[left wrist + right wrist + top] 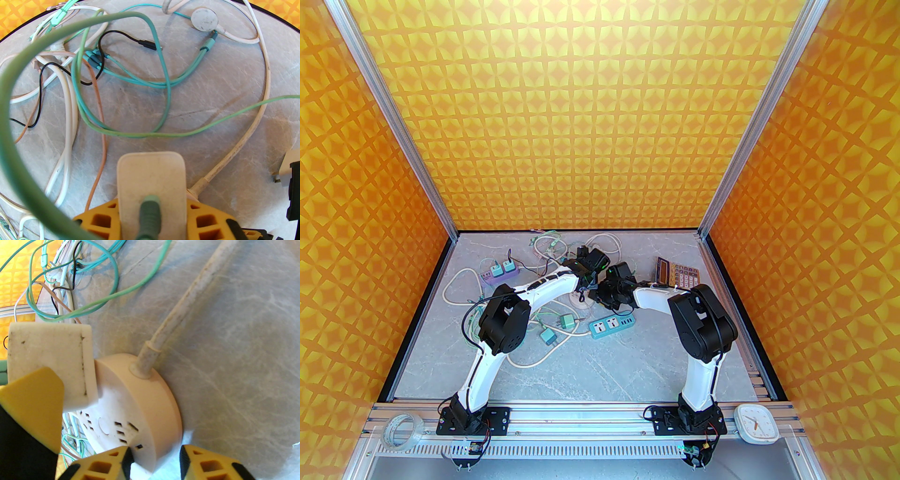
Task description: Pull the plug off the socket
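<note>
The plug (150, 173) is a white block with a green cable coming out of its top. My left gripper (152, 206) is shut on it, a yellow finger on each side. In the right wrist view the plug (49, 357) stands against the face of the round white socket (140, 408), and no prongs show. The socket's thick white cord (187, 298) runs away over the table. My right gripper (154, 462) has closed on the socket's rim, one pad on its face and one behind it. From above, both grippers meet over the socket (581, 302) at mid table.
Tangled green, teal, white, black and pink cables (131, 82) lie around the socket. A blue power strip (613, 325) and two teal chargers (568, 321) sit nearer the arms, a purple strip (499, 272) at back left, a calculator (678, 276) at back right.
</note>
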Robot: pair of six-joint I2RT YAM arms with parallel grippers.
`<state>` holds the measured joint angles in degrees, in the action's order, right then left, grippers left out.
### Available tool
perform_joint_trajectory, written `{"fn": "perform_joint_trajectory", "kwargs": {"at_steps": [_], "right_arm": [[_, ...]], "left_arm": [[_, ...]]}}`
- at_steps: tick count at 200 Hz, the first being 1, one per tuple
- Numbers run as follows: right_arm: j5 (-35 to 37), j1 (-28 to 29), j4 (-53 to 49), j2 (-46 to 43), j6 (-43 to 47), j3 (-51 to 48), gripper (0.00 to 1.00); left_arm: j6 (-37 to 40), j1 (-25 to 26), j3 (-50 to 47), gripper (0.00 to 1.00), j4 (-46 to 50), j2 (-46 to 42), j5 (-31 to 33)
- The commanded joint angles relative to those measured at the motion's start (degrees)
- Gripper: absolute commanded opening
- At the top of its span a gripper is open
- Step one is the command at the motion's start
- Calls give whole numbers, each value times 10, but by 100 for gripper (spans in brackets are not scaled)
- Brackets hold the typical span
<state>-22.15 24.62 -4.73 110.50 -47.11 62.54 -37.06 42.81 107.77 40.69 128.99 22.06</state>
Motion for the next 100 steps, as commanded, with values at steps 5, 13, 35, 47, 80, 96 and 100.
{"fn": "perform_joint_trajectory", "kwargs": {"at_steps": [5,13,35,47,80,96,100], "right_arm": [[48,23,-14,49,9,20,32],[57,23,-33,55,11,23,29],[73,23,-78,74,11,36,26],[75,23,-96,84,14,43,24],[74,23,-103,93,14,42,22],[66,24,-81,76,12,31,22],[65,23,-77,72,13,30,22]], "left_arm": [[-1,33,9,2,3,12,-73],[0,33,12,3,5,12,-73],[1,32,30,3,20,14,-73],[0,30,43,4,33,15,-78],[-5,19,44,4,32,10,-108],[-3,19,38,3,27,15,-106],[-2,20,35,3,23,16,-106]]}}
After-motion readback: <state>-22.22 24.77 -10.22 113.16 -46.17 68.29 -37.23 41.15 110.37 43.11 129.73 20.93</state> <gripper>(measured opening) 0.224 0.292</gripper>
